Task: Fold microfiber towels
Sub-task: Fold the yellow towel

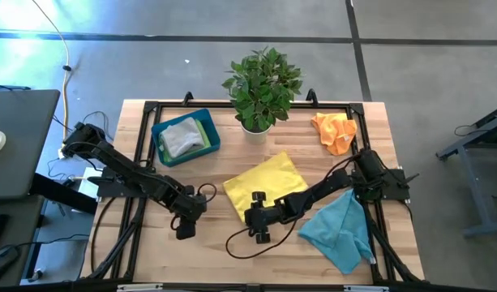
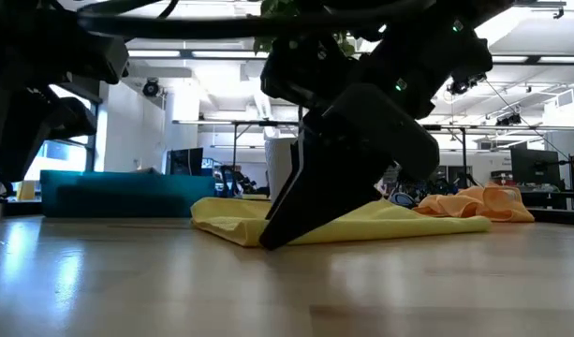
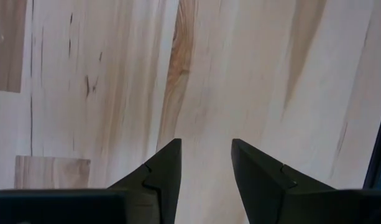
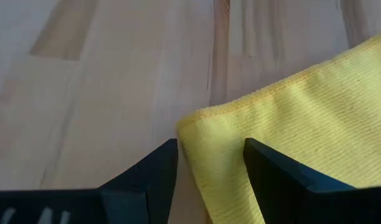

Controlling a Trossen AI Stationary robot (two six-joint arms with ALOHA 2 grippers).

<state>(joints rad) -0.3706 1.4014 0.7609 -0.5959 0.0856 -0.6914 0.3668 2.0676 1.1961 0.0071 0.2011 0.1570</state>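
Right gripper (image 4: 209,163), jaws parted, straddled the soft, limp yellow towel's (image 4: 302,118) corner at six o'clock; best pinched there. Left gripper (image 3: 206,163) released.

Both dark six-joint arms reach low toward the middle of the table, the left gripper (image 1: 186,229) pointing down with its two dark fingers (image 3: 159,177) parted and nothing between them, the right gripper (image 4: 210,180) lowered at a slant, its fingers (image 4: 274,177) spread apart.

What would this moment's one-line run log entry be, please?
right gripper: open at yellow towel corner | left gripper: open, empty, over table
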